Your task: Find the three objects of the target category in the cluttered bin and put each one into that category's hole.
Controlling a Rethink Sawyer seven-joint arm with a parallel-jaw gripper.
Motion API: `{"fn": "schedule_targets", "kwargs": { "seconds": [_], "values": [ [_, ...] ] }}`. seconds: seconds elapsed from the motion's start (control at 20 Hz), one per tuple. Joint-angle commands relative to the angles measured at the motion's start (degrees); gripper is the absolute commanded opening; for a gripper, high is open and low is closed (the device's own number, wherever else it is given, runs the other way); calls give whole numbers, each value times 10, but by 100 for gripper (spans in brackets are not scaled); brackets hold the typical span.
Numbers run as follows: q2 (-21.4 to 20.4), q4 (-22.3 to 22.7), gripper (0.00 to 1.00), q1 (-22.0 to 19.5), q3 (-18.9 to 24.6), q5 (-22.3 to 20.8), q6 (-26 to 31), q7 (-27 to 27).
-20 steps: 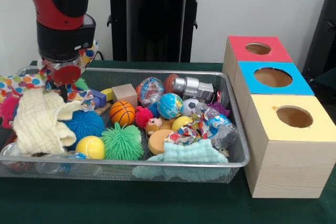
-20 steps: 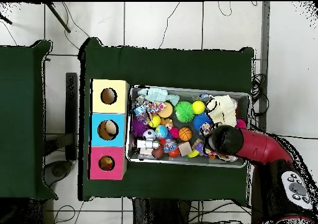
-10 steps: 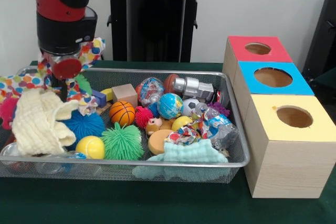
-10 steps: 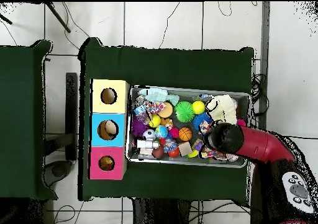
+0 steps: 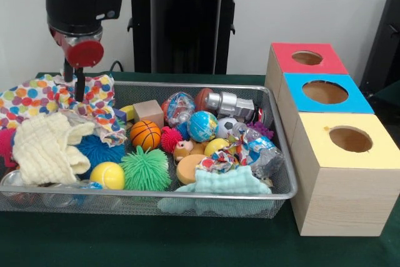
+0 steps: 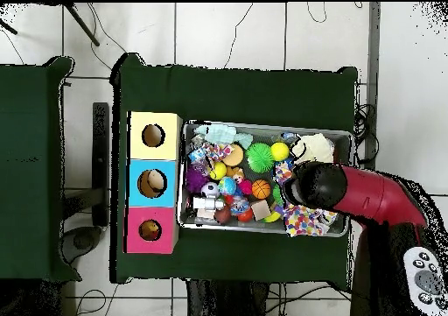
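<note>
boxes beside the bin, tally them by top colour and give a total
red box: 1
blue box: 1
yellow box: 1
total: 3

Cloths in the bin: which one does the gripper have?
None; the open gripper is above the polka-dot cloth at the bin's end farthest from the boxes. The cream cloth and mint cloth lie untouched.

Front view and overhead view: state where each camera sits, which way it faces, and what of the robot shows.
Front view: across the table, raised, angled down at the bin and boxes; the open gripper is above the polka-dot cloth.
Overhead view: above, looking straight down; the red arm enters from the right.
Shared: bin, polka-dot cloth, yellow box.
</note>
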Motion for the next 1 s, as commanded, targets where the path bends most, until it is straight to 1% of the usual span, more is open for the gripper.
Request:
{"fn": "schedule_targets", "kwargs": {
  "seconds": [0.05,0.25,0.4,0.5,0.65,0.75,0.85,1.0],
  "values": [
    [-26,-18,100,-4,57,17,51,-67],
    [-31,-12,100,-3,58,22,53,-62],
    [-28,1,100,7,50,29,38,-30],
    [-21,14,100,22,40,32,18,5],
    [-8,30,100,55,16,35,-12,67],
    [0,39,100,73,6,50,-23,103],
    [3,54,100,84,3,85,-26,143],
    [18,62,100,107,-11,111,-49,181]
  ]
}}
